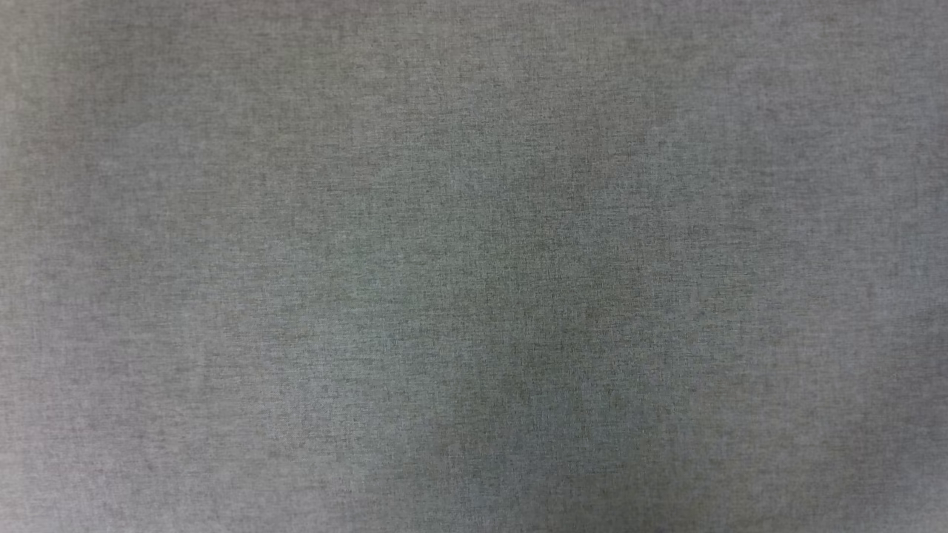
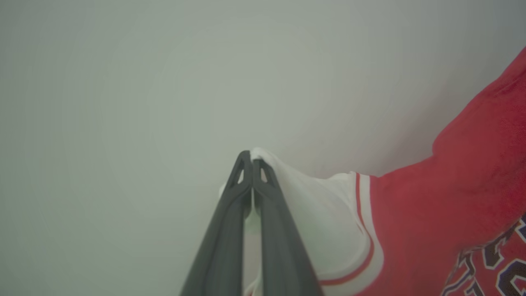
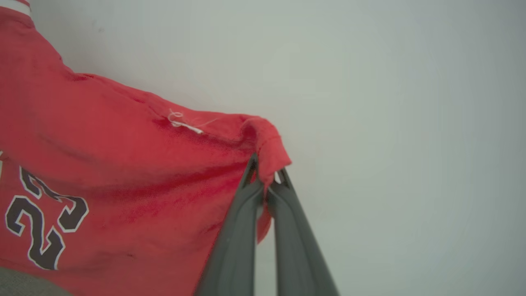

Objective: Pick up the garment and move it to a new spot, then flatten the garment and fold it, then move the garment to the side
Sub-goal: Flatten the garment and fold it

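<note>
You hold the shirt [image 2: 444,197] aloft: left hand [image 2: 252,161] clamped tight on its white sleeve [image 2: 324,205], right hand [image 3: 268,177] pinching a red corner. Likely the moving step; next, lower it flat onto the desk [image 1: 474,266].

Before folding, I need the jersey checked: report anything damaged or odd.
A loose white thread curls off the red jersey, near the corner pinched by the right claw; it may be a pulled stitch. Nothing else stands out.

- left end effector [image 2: 251,159]: fingers pressed together, pinching the white sleeve edge of the garment [image 2: 431,213]
- right end effector [image 3: 267,172]: fingers together, pinching a red corner
</note>
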Controlling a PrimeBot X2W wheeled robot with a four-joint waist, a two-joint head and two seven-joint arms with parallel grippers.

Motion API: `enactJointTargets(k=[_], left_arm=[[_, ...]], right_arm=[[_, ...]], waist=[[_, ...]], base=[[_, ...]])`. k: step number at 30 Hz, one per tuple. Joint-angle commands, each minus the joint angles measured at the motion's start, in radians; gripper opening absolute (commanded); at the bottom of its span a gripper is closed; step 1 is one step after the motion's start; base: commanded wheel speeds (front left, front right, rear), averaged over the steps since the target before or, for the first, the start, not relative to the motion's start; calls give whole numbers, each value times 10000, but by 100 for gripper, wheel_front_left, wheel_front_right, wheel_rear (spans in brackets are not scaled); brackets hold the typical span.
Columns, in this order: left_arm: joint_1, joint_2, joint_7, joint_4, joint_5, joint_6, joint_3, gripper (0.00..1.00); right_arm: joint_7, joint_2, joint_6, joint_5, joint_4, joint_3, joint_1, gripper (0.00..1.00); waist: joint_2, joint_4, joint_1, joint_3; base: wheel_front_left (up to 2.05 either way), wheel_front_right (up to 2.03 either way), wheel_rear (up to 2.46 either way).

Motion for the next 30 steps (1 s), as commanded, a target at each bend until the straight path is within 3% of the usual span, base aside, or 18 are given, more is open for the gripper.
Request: enactJointTargets(k=[1,9,13,23,30], left_arm=[[272,-44,-128,98,-53,-4,-32,0],[3007,-227,-674,387,-445,-47,-278,0],[4840,-33,-743,-160,-606,127,-178,0],[10286,680,-747,-3216,-797,1338,209,0],[13450,1341,-742,-4645,-1249,2154,-19,0]], right_arm=[[-115,111,-11,41,113,143,286,0],[-1329,566,-11,1003,706,1018,2659,0],[-1749,283,-11,1430,600,1538,4026,0],[-2330,-430,-11,2340,-50,2225,7366,0],[-1991,-1333,-13,2937,-1046,2603,9492,0]], waist=[[0,14,-1,-9],[0,-107,-1,-541],[0,-87,-1,-1043],[0,-87,-1,-2855],[0,-66,-1,-4165]], base=[[0,0,0],[0,0,0],[0,0,0],[0,0,0],[0,0,0]])
